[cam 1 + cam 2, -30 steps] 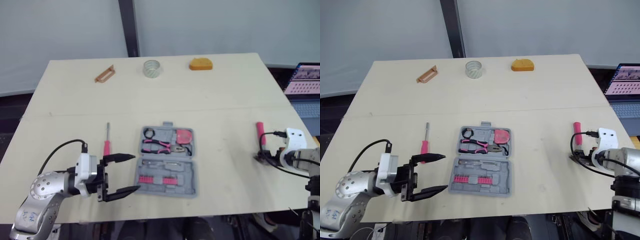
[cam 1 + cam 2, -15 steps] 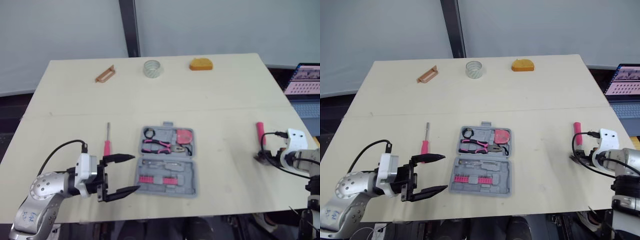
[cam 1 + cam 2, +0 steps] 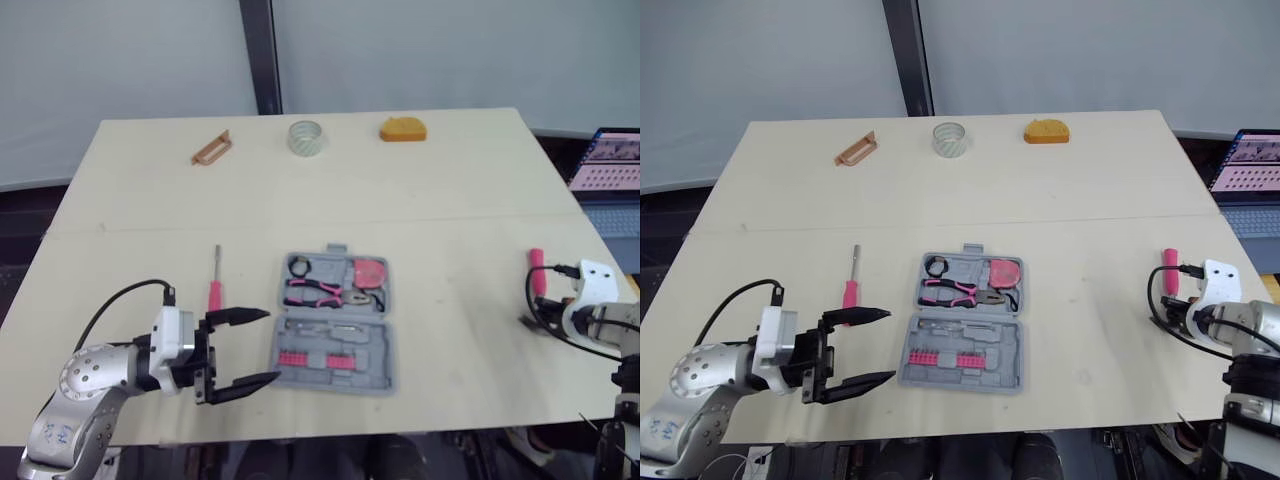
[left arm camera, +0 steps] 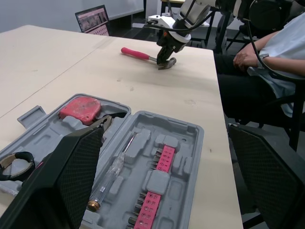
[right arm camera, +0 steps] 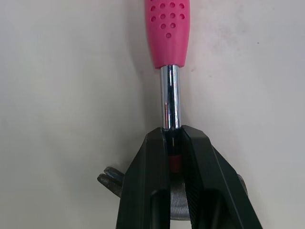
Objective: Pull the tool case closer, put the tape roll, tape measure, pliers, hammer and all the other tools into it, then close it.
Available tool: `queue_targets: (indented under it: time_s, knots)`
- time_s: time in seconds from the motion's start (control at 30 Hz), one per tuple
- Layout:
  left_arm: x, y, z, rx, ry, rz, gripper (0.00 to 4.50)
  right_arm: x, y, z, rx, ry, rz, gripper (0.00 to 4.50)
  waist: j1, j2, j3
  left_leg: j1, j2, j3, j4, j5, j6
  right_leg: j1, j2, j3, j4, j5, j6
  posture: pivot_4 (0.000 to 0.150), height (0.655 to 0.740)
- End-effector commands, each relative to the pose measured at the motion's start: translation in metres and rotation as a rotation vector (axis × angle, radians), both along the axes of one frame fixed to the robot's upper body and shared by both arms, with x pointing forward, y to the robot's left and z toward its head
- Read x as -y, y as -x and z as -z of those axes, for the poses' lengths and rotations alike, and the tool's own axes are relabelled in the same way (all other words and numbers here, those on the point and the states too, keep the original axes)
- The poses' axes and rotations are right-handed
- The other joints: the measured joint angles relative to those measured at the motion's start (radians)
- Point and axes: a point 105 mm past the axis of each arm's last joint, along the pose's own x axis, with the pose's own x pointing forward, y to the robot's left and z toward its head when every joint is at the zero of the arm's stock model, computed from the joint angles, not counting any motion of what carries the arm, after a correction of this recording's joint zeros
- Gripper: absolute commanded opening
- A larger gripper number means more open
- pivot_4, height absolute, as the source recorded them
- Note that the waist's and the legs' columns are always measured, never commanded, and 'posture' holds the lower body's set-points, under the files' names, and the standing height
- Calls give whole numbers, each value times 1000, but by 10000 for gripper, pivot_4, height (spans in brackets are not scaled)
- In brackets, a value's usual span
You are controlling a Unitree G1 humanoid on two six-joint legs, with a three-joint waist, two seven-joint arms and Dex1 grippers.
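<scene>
The hammer (image 3: 538,272) lies at the right edge of the table (image 3: 450,190), well apart from the tool case (image 3: 335,325). Its metal head is mostly hidden behind the right jaws, which are closed tight on the shiny round shaft beside the head. The pink handle is dotted with dimples, and its end is cut off in the right wrist view. The left jaws are held wide open just left of the case. The grey plastic case lies open and flat at the near middle of the table. Pink-handled pliers (image 3: 318,293), a black ring (image 3: 298,266) and a round pink thing (image 3: 369,271) are seen in its far half; what the round thing is cannot be told. A row of pink bits (image 3: 300,358) and a clear-handled screwdriver (image 4: 112,174) lie in the near half. A pink-handled screwdriver (image 3: 213,285) lies left of the case. At the far edge are a brown handle (image 3: 210,148), a clear tape roll (image 3: 305,137) and an orange lump (image 3: 401,128). A laptop (image 3: 608,157) is cut off at the right.
</scene>
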Motion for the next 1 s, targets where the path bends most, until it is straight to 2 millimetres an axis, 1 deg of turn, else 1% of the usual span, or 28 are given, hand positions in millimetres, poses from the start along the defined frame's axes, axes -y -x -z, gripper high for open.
queue_targets:
  time_s: [0.03, 0.13, 0.2, 0.33, 0.4, 0.5, 0.63, 0.77, 0.87, 0.97, 1.0]
  knots:
    - [0, 3, -8, 34, -4, 11, 45000, 4, 10, 10, -34, -3, 31, 151, 0, 0, 0, 0, 0, 0, 0, 0, 0, 0, 0, 0, 0, 0, 0, 1500, 7400]
    - [-2, 3, -7, 30, -4, 8, 45000, -1, 8, 7, -16, -1, 10, 151, -1, 0, 0, 0, 0, 0, 0, 0, 0, 0, 0, 0, 0, 0, 0, 1500, 7400]
    - [-5, 2, -5, 23, -8, 1, 45000, -5, 6, -2, 1, 14, -24, 151, -2, 0, 0, 0, 0, 0, 0, 0, 0, 0, 0, 0, 0, 0, 0, 1500, 7400]
    - [-16, -1, -5, 12, -14, -19, 45000, -21, 2, -33, 22, 78, -159, 151, -4, 0, 0, -1, 0, 1, -1, 0, 0, -2, 0, 1, 1, 0, 0, 1500, 7400]
    - [-22, -3, -5, 7, -23, -27, 45000, -31, 4, -46, 3, 136, -257, 151, -4, 2, 1, -2, 0, 6, -1, 0, 0, -9, 0, 7, 3, 0, 0, 1500, 7400]
    - [-34, -7, -5, 8, -52, -44, 45000, -59, 13, -66, -59, 181, -443, 151, -4, 4, 3, -3, 0, 8, -2, 0, 0, -12, 0, 9, 5, 0, 0, 1500, 7400]
    - [-48, -12, -6, 10, -87, -61, 45000, -110, 26, -87, -104, 201, -718, 151, -8, 4, 3, -2, 1, 9, -2, 0, 0, -13, 0, 10, 5, 0, 0, 1500, 7400]
    - [-53, -12, -7, 11, -106, -58, 45000, -146, 34, -99, -108, 219, -916, 151, -8, 2, 4, -3, 1, 10, -3, 0, 0, -13, 1, 11, 5, 0, 0, 1500, 7400]
    - [-55, -9, -5, 3, -121, -47, 45000, -172, 37, -106, -99, 231, -1056, 151, -5, 1, 5, -4, 1, 10, -2, 0, 0, -15, 1, 11, 5, 0, 0, 1500, 7400]
    - [-58, -4, -1, -10, -148, -33, 45000, -198, 46, -109, -111, 239, -1202, 151, -6, 1, 5, -5, 1, 10, -1, 0, 0, -16, 1, 11, 7, 0, 0, 1500, 7400]
    - [-60, -2, 0, -20, -155, -31, 45000, -210, 50, -108, -123, 249, -1274, 151, -7, 1, 5, -5, 1, 10, -1, 0, 0, -16, 1, 11, 7, 0, 0, 1500, 7400]
